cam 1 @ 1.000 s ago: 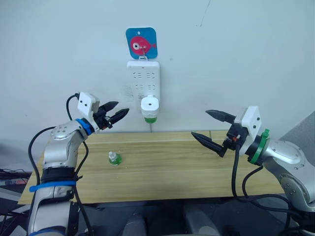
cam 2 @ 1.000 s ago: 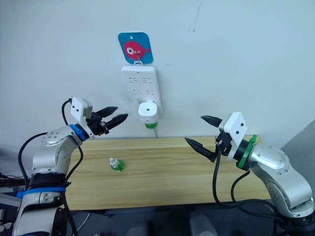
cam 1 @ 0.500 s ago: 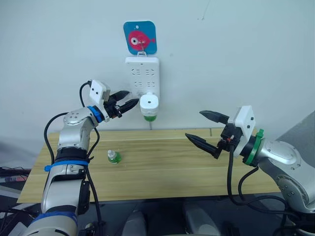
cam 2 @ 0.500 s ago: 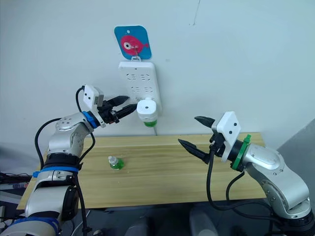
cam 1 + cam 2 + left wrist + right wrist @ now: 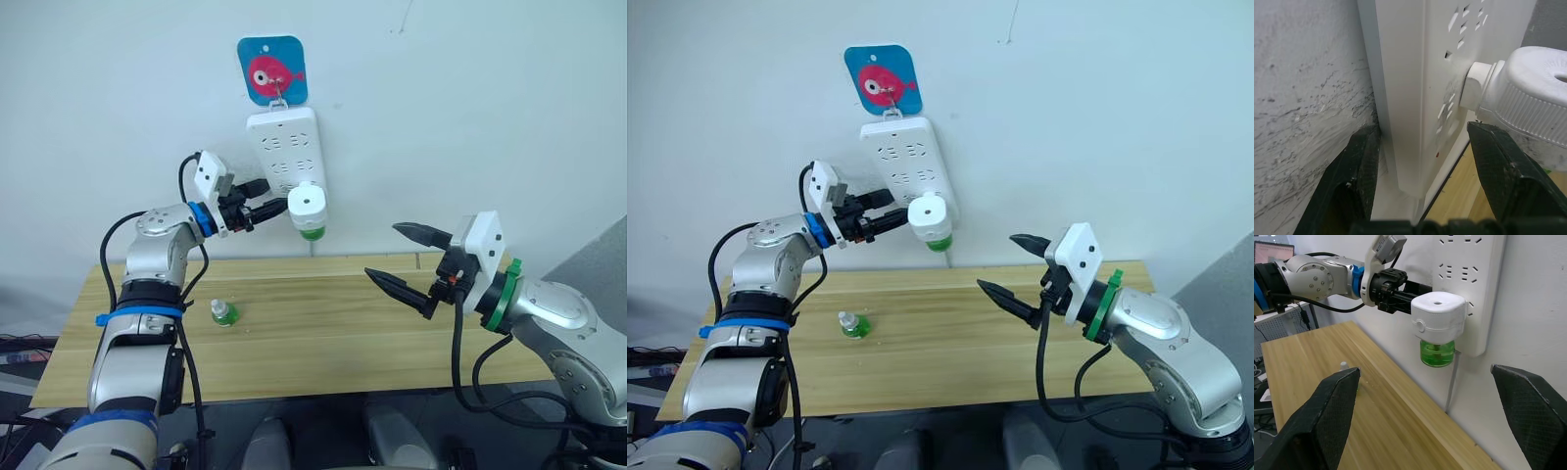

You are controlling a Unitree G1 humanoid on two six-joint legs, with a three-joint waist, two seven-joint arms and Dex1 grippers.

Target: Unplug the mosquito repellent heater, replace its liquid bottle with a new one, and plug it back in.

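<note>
The white mosquito repellent heater (image 5: 308, 202) is plugged into the lower part of a white power strip (image 5: 282, 142) hanging on the wall, and its green liquid bottle (image 5: 313, 232) hangs beneath it. A second small green bottle (image 5: 223, 313) stands on the wooden table (image 5: 323, 338). My left gripper (image 5: 269, 196) is open at the strip's lower left edge. In the left wrist view its fingers (image 5: 1359, 161) straddle that edge, with the heater (image 5: 1528, 93) just beyond. My right gripper (image 5: 384, 252) hangs open over the table, right of the heater and empty.
A blue card with a pink fish (image 5: 271, 70) hangs above the strip, which leans with its bottom swung right. A thin cord (image 5: 1450, 387) drops from the strip to the table by the wall. The right wrist view shows my left arm (image 5: 1317, 276) reaching in from the far side.
My left gripper has moved right, from beside the strip to straddling its lower edge. The strip and heater now lean, bottom swung right. My right gripper has drifted slightly left.
</note>
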